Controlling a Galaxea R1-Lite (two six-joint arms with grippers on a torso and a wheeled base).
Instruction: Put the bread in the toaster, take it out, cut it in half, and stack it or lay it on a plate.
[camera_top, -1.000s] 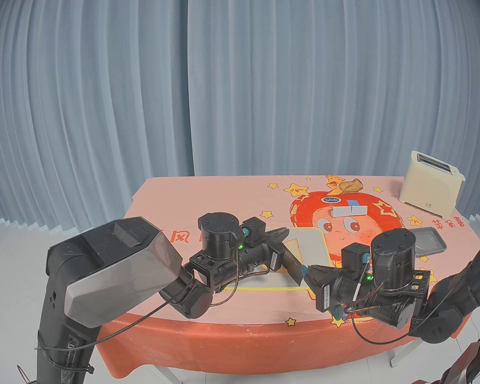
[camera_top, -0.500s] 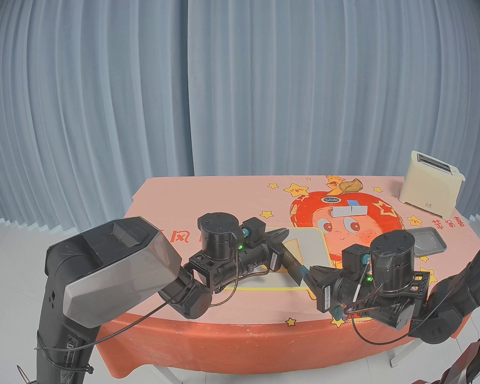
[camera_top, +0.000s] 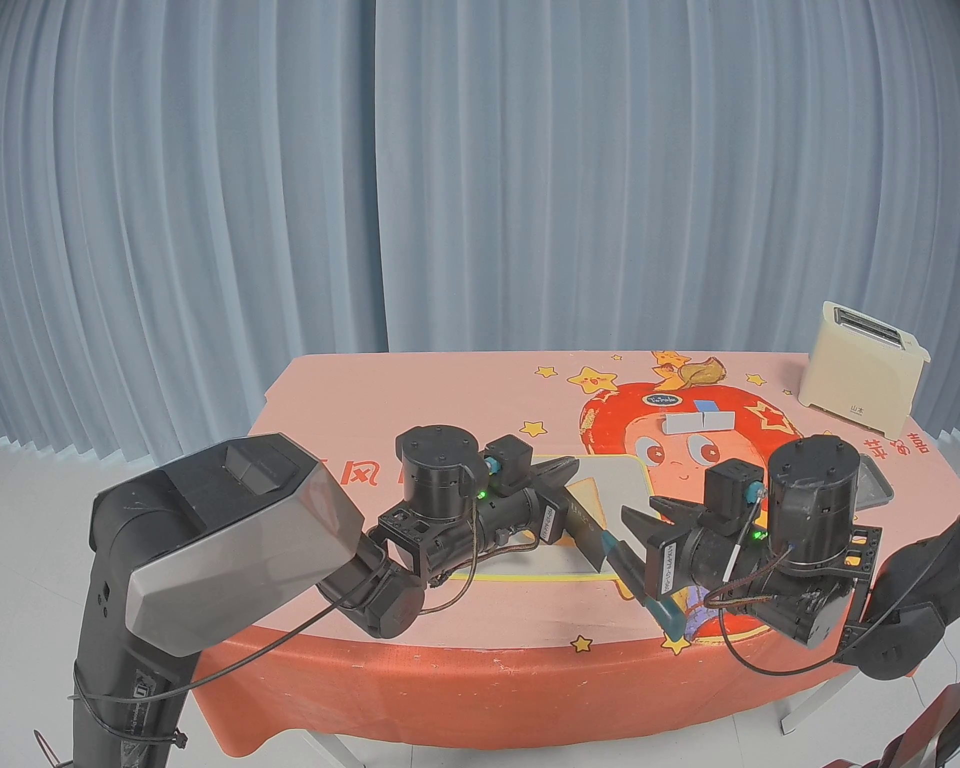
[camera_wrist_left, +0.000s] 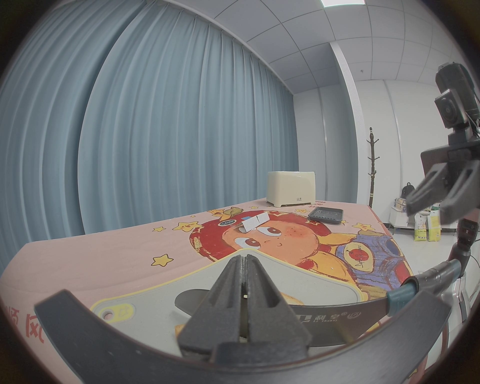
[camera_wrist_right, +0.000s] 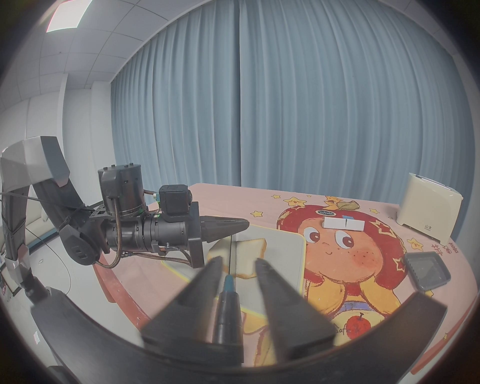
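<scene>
Right gripper (camera_top: 640, 537) has let go of the knife (camera_top: 592, 528) and drawn up and back to the right, its fingers (camera_wrist_right: 285, 300) now spread wide either side of the teal handle. Left gripper (camera_top: 570, 468) fingers (camera_wrist_left: 225, 295) are pressed together over the bread (camera_wrist_right: 245, 255) on the cutting board (camera_top: 630, 480), with the blade just beneath them. The knife handle points toward the desk's (camera_top: 400, 400) front edge, and open cloth runs to the toaster (camera_top: 865, 370) at the far right corner.

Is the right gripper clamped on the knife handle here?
No, the right gripper is open, with a gap on each side of the knife handle.
</scene>
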